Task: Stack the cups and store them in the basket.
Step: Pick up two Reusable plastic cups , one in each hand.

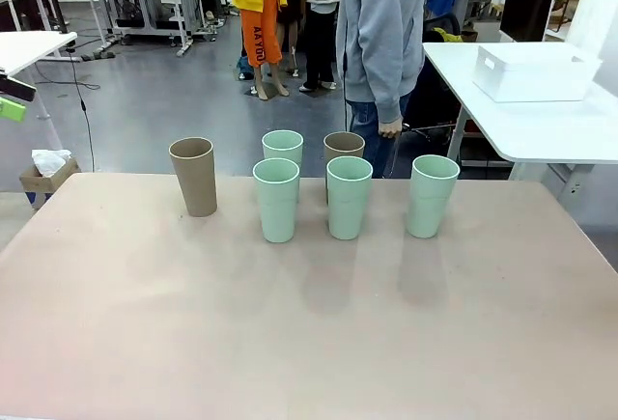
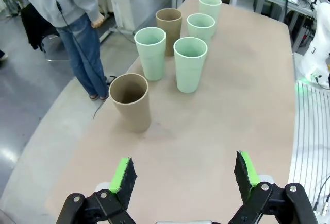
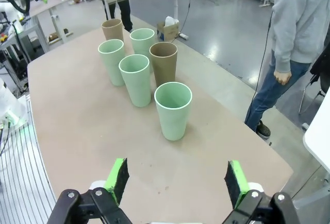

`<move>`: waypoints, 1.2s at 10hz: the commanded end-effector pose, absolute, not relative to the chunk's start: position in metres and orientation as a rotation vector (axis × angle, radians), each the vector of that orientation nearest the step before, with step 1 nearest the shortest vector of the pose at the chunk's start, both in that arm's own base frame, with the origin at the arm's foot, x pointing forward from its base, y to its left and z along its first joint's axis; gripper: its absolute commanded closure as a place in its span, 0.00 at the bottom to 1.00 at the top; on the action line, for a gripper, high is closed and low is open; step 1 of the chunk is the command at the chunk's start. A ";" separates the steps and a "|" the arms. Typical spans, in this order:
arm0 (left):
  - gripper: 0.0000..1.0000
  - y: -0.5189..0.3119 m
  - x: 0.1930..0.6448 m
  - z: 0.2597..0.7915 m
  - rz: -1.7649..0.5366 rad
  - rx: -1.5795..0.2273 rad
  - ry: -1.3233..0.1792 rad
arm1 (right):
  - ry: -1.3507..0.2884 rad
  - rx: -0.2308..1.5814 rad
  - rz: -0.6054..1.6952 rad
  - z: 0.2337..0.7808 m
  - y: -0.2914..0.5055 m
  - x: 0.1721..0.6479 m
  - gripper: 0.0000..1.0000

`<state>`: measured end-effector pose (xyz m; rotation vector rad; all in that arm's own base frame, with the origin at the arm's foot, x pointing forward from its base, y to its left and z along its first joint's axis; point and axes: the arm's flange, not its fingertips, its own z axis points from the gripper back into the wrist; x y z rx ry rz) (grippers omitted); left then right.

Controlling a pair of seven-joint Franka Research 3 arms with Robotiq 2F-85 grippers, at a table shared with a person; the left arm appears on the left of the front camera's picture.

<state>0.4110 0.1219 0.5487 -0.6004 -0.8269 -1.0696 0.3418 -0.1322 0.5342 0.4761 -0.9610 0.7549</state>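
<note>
Six unstacked cups (image 1: 349,197) stand upright near the far edge of the table (image 1: 309,343): a tan cup (image 1: 194,177) towards the robot's left, three mint ones in a front row, and a mint and a tan one just behind them. The white basket (image 1: 536,72) sits on a separate white side table (image 1: 541,126) beyond the far right corner, well apart from them. The left gripper (image 2: 184,172) and right gripper (image 3: 176,176) each hang above bare tabletop, jaws spread wide and holding nothing.

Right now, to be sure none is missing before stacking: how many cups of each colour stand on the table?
Green cups: 4
Brown cups: 2
Total: 6 cups
</note>
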 end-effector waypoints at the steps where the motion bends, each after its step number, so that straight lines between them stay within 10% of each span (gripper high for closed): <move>1: 0.00 0.123 0.411 0.548 -1.074 -0.636 -0.844 | -0.982 0.469 0.782 0.537 -0.134 0.340 0.00; 12: 0.00 0.123 0.411 0.548 -1.074 -0.636 -0.844 | -0.982 0.469 0.782 0.537 -0.134 0.340 0.00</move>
